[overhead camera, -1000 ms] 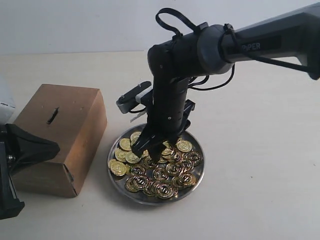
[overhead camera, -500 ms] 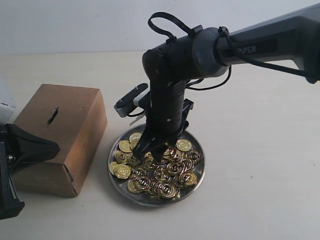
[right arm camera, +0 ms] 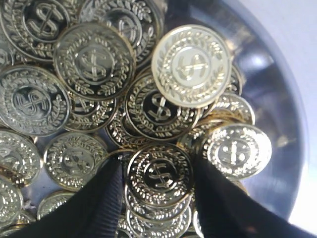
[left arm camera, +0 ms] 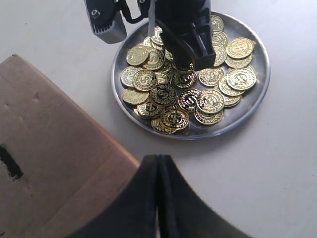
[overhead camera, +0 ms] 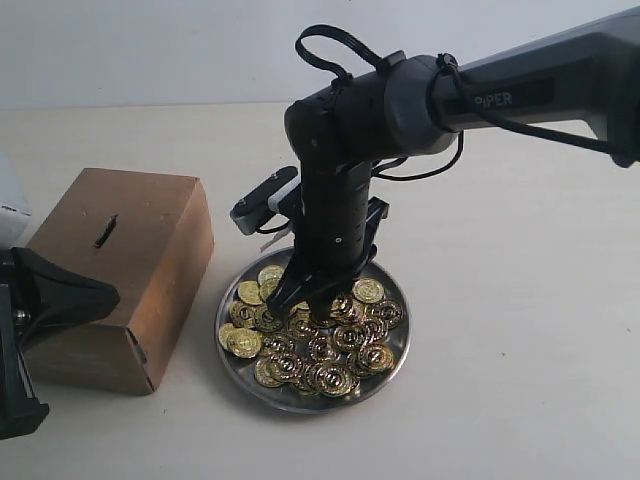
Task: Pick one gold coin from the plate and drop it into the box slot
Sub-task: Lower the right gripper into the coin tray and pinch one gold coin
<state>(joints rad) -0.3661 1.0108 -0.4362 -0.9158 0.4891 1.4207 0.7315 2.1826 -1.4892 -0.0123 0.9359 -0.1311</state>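
The round embossed gold coin (right arm camera: pixel 159 174) lies between the right end effector's (right arm camera: pixel 158 166) narrowly parted fingers, which should close squarely on its rim.

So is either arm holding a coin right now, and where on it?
Right fingers flank one gold coin at opposite edges, but it lies on the pile; a firm grip cannot be told. Left fingers hold nothing.

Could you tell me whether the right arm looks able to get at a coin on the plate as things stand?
Probably yes: the right tool is down over the plate, its fingers flanking one coin, nothing between.
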